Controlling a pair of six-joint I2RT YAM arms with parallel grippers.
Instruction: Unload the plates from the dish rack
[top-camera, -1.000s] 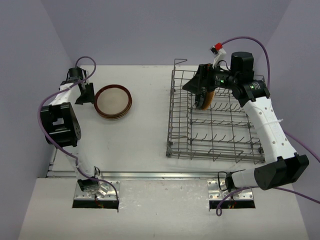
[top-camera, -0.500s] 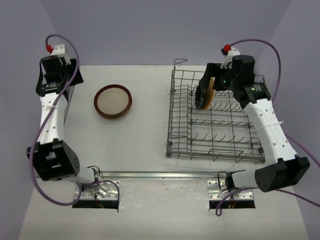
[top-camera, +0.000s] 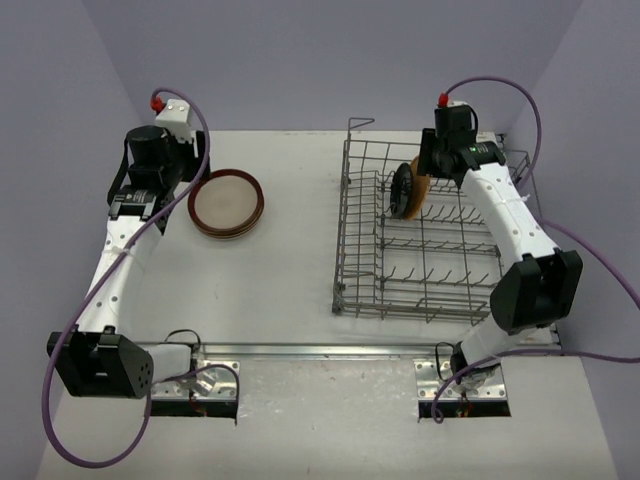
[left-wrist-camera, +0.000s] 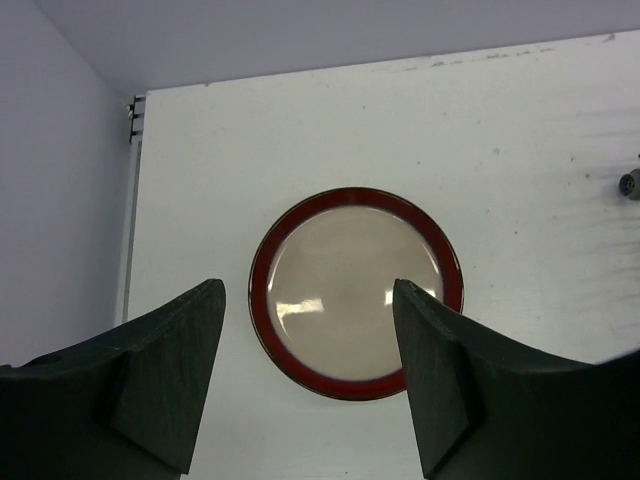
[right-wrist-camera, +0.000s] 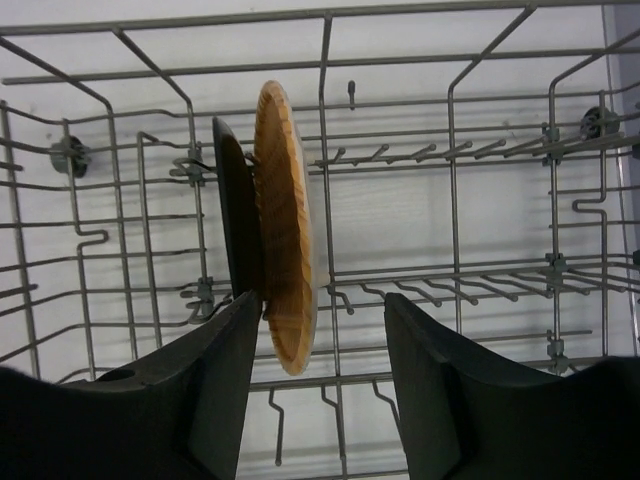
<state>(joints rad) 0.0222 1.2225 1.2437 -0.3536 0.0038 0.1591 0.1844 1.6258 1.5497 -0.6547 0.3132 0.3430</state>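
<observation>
The grey wire dish rack stands on the right of the table. A black plate and a tan-orange plate stand upright side by side in its far rows. They also show in the right wrist view, black and tan-orange. My right gripper is open and empty, its fingertips straddling the lower edge of the tan-orange plate without touching it. A cream plate with a dark red-brown rim tops a small stack on the table at left. My left gripper hovers open and empty over that plate.
The rack's raised wire loop sits at its far left corner. The near rows of tines hold nothing. The table's left edge and a purple wall are close to the left arm. Cables loop above both wrists.
My left arm has swung from the far left corner in toward the plate stack. My right arm has changed pose and come down to the two plates, which stay in the rack.
</observation>
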